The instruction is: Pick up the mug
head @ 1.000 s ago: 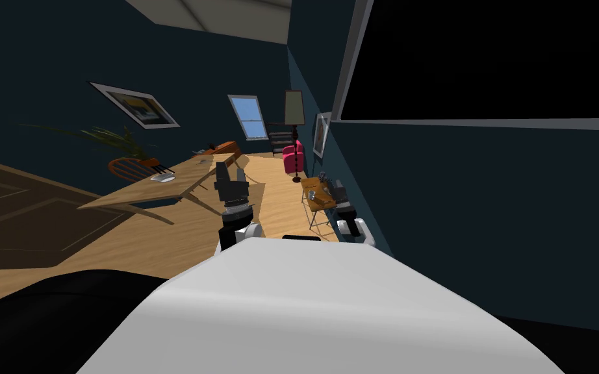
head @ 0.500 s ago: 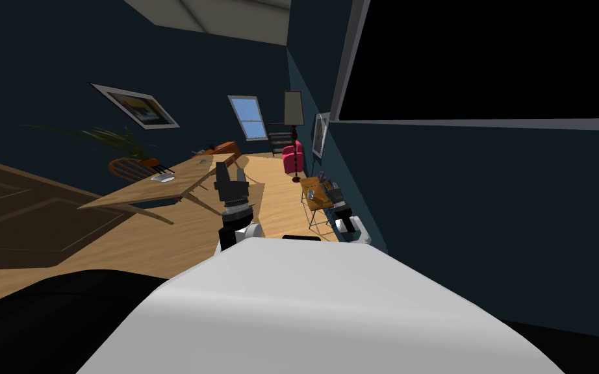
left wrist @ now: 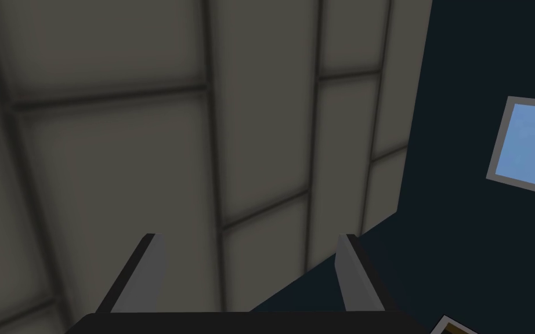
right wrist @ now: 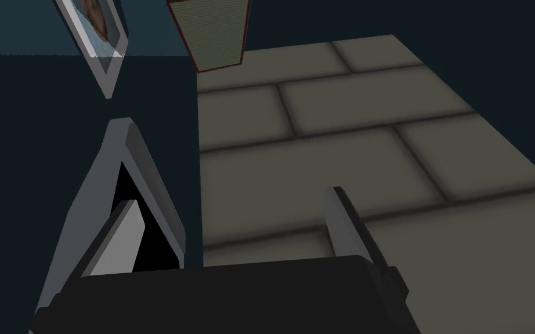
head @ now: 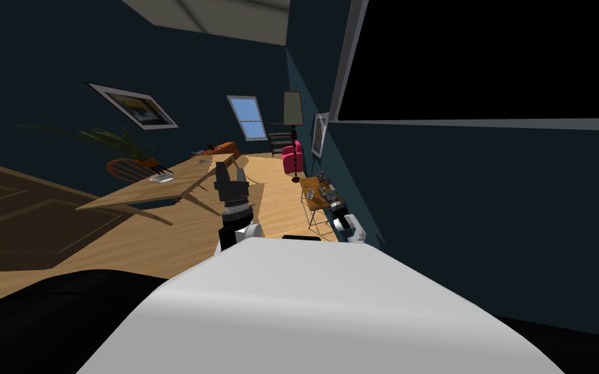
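Grey speck that looks like the mug (head: 310,193) sits on the small orange-brown side table (head: 315,202) against the dark blue wall, too small to confirm. Right gripper (right wrist: 231,197) is at that table's near edge, fingers spread wide, holding nothing. Left gripper (left wrist: 249,238) is raised ahead of the chest, likewise spread and empty.

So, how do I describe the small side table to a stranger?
Follow the dark blue wall on the robot's right toward the pink armchair. Just before it stands the small side table. Unlike the large wooden table, it has thin dark metal legs and an orange-brown top crowded with small things.
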`<state>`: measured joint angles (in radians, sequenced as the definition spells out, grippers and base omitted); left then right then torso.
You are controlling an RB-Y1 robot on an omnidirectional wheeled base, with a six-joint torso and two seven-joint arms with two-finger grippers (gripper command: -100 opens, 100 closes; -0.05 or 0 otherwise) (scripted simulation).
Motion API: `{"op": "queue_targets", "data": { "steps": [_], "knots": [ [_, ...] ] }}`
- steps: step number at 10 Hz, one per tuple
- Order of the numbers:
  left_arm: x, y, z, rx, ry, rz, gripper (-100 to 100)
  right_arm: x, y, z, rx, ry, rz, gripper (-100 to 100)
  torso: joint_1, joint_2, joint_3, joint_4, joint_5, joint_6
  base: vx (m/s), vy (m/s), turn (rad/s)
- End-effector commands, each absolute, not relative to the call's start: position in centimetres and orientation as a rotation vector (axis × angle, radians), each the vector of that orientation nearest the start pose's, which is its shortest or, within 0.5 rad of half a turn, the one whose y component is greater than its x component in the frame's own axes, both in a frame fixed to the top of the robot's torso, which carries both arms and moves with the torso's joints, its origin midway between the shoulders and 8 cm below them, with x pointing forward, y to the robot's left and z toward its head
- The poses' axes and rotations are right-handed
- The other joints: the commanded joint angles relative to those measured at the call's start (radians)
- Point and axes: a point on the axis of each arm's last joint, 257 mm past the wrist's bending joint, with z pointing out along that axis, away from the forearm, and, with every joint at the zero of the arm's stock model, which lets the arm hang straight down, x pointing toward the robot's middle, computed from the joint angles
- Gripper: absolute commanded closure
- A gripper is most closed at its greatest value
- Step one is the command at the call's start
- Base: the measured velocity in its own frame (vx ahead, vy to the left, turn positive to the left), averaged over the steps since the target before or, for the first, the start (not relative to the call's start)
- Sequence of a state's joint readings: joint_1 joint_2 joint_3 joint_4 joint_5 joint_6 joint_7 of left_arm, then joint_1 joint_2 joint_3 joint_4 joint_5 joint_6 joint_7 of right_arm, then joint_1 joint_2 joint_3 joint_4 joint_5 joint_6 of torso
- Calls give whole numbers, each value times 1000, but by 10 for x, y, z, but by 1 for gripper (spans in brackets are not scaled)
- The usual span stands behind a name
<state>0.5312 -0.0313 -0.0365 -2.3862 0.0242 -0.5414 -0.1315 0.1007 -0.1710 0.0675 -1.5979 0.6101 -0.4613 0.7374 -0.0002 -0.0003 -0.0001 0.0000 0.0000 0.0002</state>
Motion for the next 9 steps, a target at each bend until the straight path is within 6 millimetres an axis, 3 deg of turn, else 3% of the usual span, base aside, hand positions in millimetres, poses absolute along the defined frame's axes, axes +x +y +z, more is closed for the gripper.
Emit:
{"op": "queue_targets", "data": {
  "steps": [1, 9],
  "knots": [
    [312, 273, 68, -560, 516, -1240, 0, 494, -169, -195, -262, 1337, 291, -100, 0, 0, 0, 0, 0, 0, 0, 0, 0],
    [312, 273, 68, -560, 516, -1240, 0, 519, -154, -274, -557, 1454, 41, -100, 0, 0, 0, 0, 0, 0, 2, -6, -3]
  ]
}}
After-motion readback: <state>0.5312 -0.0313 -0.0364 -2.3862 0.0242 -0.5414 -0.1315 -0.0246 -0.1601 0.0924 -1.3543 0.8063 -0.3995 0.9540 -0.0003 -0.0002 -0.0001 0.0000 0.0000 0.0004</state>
